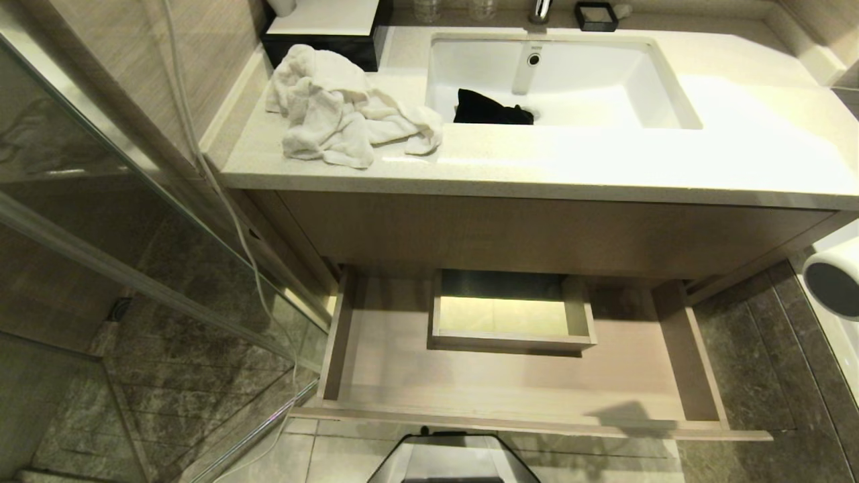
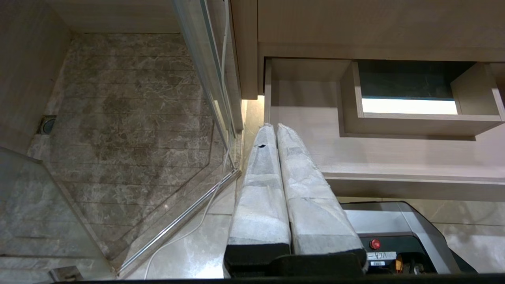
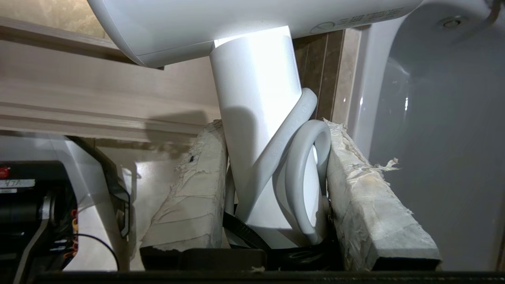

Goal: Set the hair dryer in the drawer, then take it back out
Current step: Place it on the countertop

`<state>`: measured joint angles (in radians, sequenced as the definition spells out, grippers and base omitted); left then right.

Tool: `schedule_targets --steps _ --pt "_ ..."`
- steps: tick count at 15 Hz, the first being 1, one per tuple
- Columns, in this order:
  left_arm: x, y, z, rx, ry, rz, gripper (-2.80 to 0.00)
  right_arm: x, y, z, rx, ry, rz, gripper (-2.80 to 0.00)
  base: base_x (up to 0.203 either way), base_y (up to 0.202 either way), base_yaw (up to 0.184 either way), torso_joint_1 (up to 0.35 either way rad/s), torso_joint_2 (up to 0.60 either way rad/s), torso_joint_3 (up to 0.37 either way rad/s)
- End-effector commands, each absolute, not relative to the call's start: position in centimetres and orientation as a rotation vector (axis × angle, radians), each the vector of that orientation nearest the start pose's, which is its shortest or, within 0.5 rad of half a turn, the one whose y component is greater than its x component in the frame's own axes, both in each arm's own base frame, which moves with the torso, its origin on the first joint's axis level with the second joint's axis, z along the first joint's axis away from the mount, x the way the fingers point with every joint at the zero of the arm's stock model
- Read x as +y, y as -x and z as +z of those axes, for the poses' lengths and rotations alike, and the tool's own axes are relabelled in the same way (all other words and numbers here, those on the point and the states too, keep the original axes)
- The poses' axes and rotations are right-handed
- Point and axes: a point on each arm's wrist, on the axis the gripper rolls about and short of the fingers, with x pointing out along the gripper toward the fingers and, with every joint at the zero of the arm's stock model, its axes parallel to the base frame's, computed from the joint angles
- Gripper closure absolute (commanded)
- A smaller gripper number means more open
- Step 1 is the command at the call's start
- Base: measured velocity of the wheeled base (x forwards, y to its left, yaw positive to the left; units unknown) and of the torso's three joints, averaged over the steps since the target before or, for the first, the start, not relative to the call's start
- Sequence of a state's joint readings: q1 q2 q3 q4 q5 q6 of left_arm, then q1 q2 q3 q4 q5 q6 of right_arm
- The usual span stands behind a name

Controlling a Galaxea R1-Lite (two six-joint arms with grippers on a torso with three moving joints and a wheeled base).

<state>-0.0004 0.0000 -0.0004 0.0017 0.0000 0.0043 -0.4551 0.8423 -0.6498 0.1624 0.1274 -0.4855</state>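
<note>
The white hair dryer [image 3: 252, 79] hangs beyond the drawer's right end, and my right gripper [image 3: 275, 126] is shut on its handle and looped cord. In the head view only its round barrel end [image 1: 834, 278] shows at the right edge. The light-wood drawer [image 1: 510, 396] stands pulled out under the counter, with nothing on its pale floor around the boxed cutout [image 1: 513, 315]. My left gripper [image 2: 276, 127] is parked low by the drawer's left front corner [image 2: 268, 118], its fingers pressed together with nothing between them.
A crumpled white towel [image 1: 335, 107] lies on the counter beside the sink [image 1: 604, 80], which holds a black cloth [image 1: 490, 109]. A glass shower partition [image 1: 134, 268] and a thin white cable [image 1: 228, 201] are left of the drawer. A white fixture [image 3: 434, 118] stands right of it. My base [image 1: 453, 459] is before the drawer front.
</note>
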Motion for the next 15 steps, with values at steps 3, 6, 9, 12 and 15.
schedule_targets --steps 3,6,9,12,15 --pt "0.0 2.3 7.5 0.003 -0.005 0.0 0.0 -3.5 -8.0 23.1 0.422 0.413 -0.218 0.0 0.0 0.0 0.0 0.021 0.0 0.023" --pt "0.0 2.3 7.5 0.002 -0.005 0.0 0.0 -3.5 -8.0 23.3 0.415 0.417 -0.222 0.0 0.0 0.0 0.0 0.169 0.05 0.217" --pt "0.0 2.3 7.5 0.003 -0.005 0.0 0.0 -3.7 -8.2 24.3 0.384 0.428 -0.23 0.0 0.0 0.0 0.0 0.238 0.04 0.273" --pt "0.0 2.3 7.5 0.003 -0.005 0.0 0.0 -4.1 -9.2 25.8 0.344 0.441 -0.242 0.0 0.0 0.0 0.0 0.26 0.01 0.269" --pt "0.0 2.3 7.5 0.003 -0.005 0.0 0.0 -5.1 -11.3 27.3 0.332 0.445 -0.244 0.0 0.0 0.0 0.0 0.273 -0.03 0.248"
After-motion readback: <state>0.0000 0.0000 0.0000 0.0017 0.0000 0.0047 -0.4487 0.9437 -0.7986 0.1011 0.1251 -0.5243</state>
